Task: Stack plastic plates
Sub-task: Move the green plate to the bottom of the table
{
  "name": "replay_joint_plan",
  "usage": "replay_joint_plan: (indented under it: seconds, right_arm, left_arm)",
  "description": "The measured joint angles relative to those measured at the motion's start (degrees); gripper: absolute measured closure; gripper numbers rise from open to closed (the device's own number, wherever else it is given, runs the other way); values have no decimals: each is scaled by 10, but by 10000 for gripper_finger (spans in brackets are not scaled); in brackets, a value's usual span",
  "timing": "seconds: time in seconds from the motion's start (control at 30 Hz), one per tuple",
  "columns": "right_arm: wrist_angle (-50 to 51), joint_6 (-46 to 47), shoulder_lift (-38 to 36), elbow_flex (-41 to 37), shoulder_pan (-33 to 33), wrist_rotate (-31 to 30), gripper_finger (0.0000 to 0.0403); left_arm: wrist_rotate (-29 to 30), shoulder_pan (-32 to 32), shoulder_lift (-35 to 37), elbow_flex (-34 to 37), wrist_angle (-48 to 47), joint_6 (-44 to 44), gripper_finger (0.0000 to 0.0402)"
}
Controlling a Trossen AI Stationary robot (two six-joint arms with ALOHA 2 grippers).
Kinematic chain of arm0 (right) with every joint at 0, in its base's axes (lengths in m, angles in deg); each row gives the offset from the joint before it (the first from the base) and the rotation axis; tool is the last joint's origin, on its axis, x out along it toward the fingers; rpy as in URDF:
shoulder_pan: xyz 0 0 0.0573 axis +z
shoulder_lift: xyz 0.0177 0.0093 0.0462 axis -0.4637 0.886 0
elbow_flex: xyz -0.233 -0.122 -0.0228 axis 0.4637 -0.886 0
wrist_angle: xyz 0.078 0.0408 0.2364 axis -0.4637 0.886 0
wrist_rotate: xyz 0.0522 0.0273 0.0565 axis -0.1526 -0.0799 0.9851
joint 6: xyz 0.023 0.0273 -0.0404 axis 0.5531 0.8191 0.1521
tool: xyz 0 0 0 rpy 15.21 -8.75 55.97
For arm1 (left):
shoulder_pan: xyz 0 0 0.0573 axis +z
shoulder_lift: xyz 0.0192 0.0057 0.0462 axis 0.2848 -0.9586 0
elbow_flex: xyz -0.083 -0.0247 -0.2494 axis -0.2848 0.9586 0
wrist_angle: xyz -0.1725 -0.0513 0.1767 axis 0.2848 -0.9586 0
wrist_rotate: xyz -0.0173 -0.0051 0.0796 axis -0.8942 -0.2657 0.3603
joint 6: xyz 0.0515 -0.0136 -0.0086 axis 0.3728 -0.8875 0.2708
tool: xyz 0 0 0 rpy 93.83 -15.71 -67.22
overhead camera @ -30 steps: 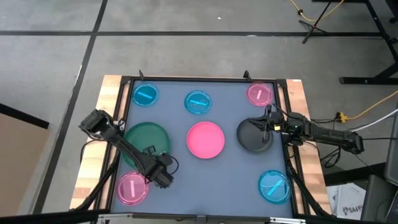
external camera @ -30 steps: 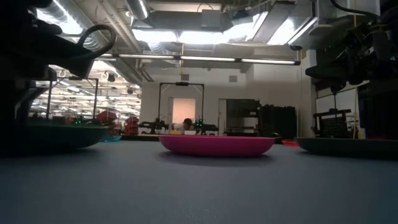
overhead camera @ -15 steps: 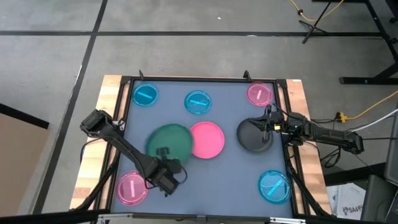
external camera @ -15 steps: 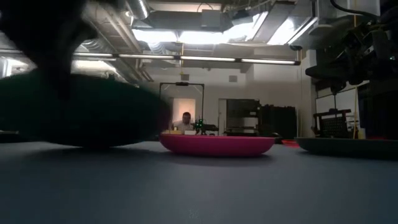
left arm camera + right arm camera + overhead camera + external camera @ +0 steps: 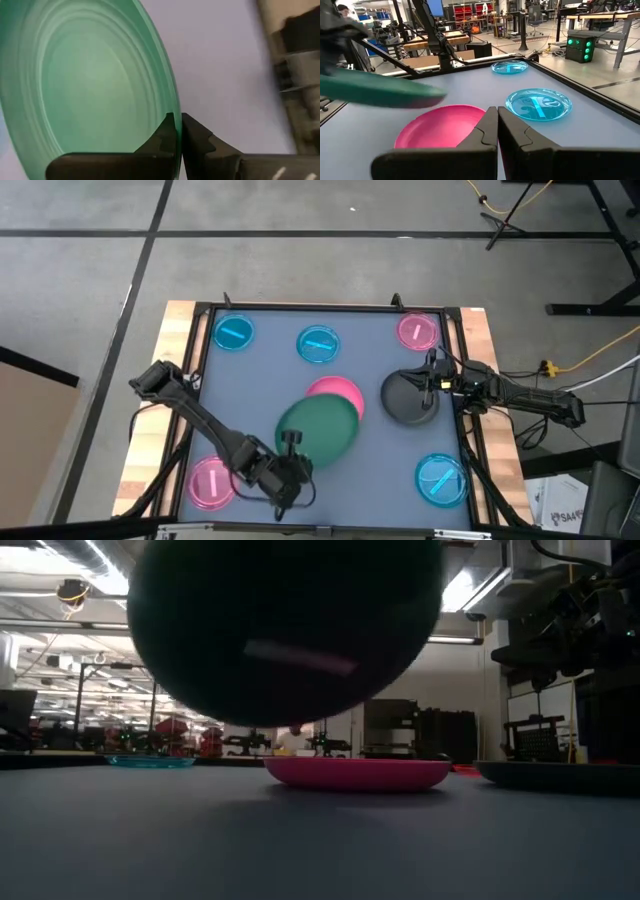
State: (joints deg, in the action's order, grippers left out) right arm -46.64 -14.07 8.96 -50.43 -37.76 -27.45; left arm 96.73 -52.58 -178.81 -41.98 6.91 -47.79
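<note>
The large dark green plate [image 5: 318, 428] is held in the air by my left gripper [image 5: 291, 444], over the near-left part of the medium pink plate [image 5: 340, 392], which lies on the table. The green plate fills the top of the low view [image 5: 285, 630] and also shows in the right wrist view [image 5: 375, 87]. The dark grey plate [image 5: 405, 398] lies on the table at the right. My right gripper [image 5: 432, 380] is shut and empty above the grey plate's right edge. My left gripper pinches the green plate's rim [image 5: 172, 107] between its two fingers, one on the plate's inner face and one on its underside. The fingers come at it from the table's near-left side. The plate is lifted clear of the table.
Small blue plates lie at the far left [image 5: 233, 333], far middle [image 5: 318, 344] and near right [image 5: 441, 478]. Small pink striped plates lie at the far right [image 5: 417, 330] and near left [image 5: 212, 482]. A raised dark frame [image 5: 300, 307] borders the table.
My left gripper has carried the green plate from the table's left side toward the right. The plate has been lifted off the table and now overlaps the pink plate.
</note>
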Motion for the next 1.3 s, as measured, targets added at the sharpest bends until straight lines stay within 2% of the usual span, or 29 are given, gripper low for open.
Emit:
replay_joint_plan:
  seconds: [0.13,0.4,0.7,1.3]
  right_arm:
    - [0,3,0,0,0,0,402]
    - [0,30,0,0,0,0,402]
    - [0,30,20,0,0,-1,402]
    - [0,32,90,0,0,0,402]
  left_arm:
    - [-31,-15,-42,-56,6,3,398]
    - [-51,-35,-140,-156,-6,35,398]
    - [-100,-31,-174,-160,1,34,395]
    - [-123,-11,-181,-149,-30,47,392]
